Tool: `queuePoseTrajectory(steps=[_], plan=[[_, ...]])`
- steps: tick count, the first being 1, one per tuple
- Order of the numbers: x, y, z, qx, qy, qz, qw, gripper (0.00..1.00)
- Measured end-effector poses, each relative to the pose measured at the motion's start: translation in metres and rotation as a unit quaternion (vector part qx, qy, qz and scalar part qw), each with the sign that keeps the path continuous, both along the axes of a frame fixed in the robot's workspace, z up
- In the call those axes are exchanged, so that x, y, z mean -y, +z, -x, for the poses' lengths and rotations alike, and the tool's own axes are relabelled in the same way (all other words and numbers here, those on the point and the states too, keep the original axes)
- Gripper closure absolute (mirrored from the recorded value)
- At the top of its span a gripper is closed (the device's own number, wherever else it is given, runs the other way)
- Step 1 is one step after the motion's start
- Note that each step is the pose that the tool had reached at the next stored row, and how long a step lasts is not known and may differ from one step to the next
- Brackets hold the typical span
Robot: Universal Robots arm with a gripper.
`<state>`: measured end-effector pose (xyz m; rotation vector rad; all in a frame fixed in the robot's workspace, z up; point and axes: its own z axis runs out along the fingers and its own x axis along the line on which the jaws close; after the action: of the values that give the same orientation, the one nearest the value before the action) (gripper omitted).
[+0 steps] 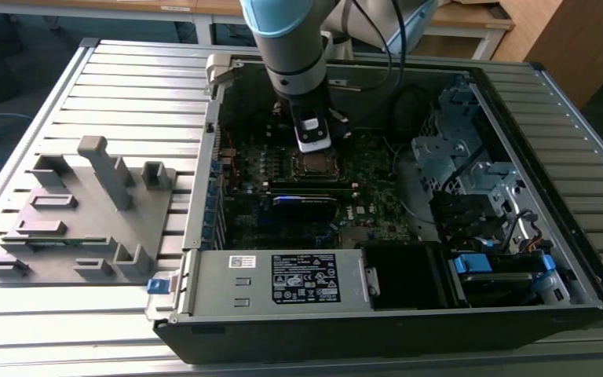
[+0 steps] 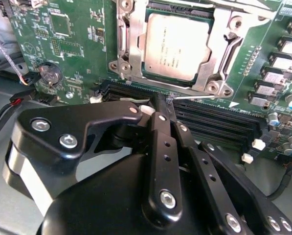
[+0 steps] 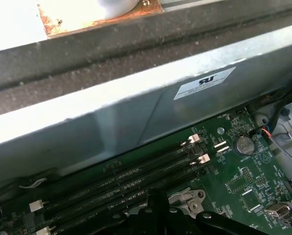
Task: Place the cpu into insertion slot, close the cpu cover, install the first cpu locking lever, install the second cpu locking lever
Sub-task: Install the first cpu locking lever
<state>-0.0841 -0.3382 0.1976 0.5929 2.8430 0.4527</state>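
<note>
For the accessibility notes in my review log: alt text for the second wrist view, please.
The cpu sits framed in the window of the silvery cover, which lies flat on the green board. In the foreground the black gripper, fingers together, hangs over the black memory slots beside the cover.

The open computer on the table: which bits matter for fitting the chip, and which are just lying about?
For the job:
cpu, seated in place
cpu cover, the metal frame around it

Just there:
memory slots
coin battery
power supply box
grey moulded tray, beside the case on the exterior view's left
</note>
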Motion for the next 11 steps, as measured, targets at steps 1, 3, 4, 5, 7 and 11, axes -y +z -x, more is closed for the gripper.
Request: queuePoseTrajectory(steps=[1,3,4,5,7,11], plan=[[0.0003,-0.0001,0.0000,0.0000,0.000,-0.0004,1.0000,0.90],[0.0004,-0.0003,0.0000,0.0000,0.001,-0.0004,1.0000,0.90],[0.0004,-0.0004,0.0000,0.0000,0.001,-0.0004,1.0000,0.90],[0.0005,-0.0006,0.0000,0.0000,0.001,-0.0004,1.0000,0.90],[0.0006,-0.0013,0.0000,-0.0001,0.002,-0.0016,1.0000,0.90],[0.0005,-0.0022,0.0000,0.0000,0.001,-0.0067,1.0000,0.90]])
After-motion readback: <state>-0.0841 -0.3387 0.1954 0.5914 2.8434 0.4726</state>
